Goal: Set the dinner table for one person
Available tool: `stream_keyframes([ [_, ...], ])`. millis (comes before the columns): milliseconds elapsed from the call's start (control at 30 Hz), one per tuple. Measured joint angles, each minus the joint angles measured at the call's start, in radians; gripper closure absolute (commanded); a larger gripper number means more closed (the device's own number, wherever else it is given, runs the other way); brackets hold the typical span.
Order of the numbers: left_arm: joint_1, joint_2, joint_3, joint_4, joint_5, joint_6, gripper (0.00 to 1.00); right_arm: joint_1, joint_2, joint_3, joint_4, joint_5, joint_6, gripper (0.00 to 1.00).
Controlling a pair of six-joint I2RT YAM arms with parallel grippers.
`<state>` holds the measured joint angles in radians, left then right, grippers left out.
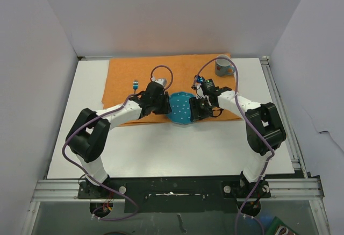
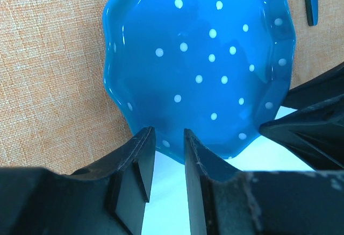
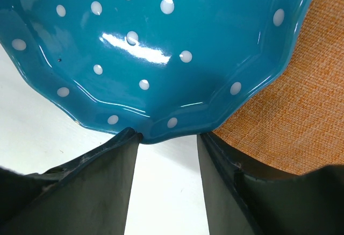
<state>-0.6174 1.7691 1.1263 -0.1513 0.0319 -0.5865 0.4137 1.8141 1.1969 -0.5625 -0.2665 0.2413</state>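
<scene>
A blue plate with white dots (image 1: 180, 108) (image 2: 199, 57) (image 3: 150, 30) lies mostly on the orange cloth (image 1: 177, 68), its near rim over the white dinner table (image 1: 161, 149). My left gripper (image 1: 166, 107) (image 2: 165, 134) is at the plate's left rim. Its jaws stand a narrow gap apart, with the plate's rim showing between their tips. From the opposite side my right gripper (image 1: 194, 109) (image 3: 167, 135) stands open at the rim. The rim's edge touches one fingertip (image 3: 129, 134), and nothing sits between the jaws.
A grey mug (image 1: 224, 66) stands on the cloth's far right corner. A small teal-handled utensil (image 1: 135, 83) (image 2: 310, 1) lies on the cloth behind the left gripper. White walls close in the table on three sides.
</scene>
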Motion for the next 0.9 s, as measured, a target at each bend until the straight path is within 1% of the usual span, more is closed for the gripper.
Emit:
stream_keyframes([
  [333, 0.0, 0.0, 0.002, -0.002, 0.0, -0.004, 0.72, -0.002, 0.008, 0.0, 0.005, -0.004, 0.003, 0.52],
  [467, 0.0, 0.0, 0.002, -0.008, -0.01, 0.0, 0.7, -0.003, 0.012, 0.0, 0.01, -0.002, 0.005, 0.49],
  [733, 0.0, -0.001, 0.022, -0.109, -0.091, 0.011, 0.7, -0.003, 0.017, 0.0, 0.013, 0.005, 0.007, 0.49],
  [900, 0.002, 0.009, 0.041, -0.125, -0.114, 0.019, 0.7, -0.003, 0.031, 0.0, 0.024, 0.013, 0.008, 0.49],
])
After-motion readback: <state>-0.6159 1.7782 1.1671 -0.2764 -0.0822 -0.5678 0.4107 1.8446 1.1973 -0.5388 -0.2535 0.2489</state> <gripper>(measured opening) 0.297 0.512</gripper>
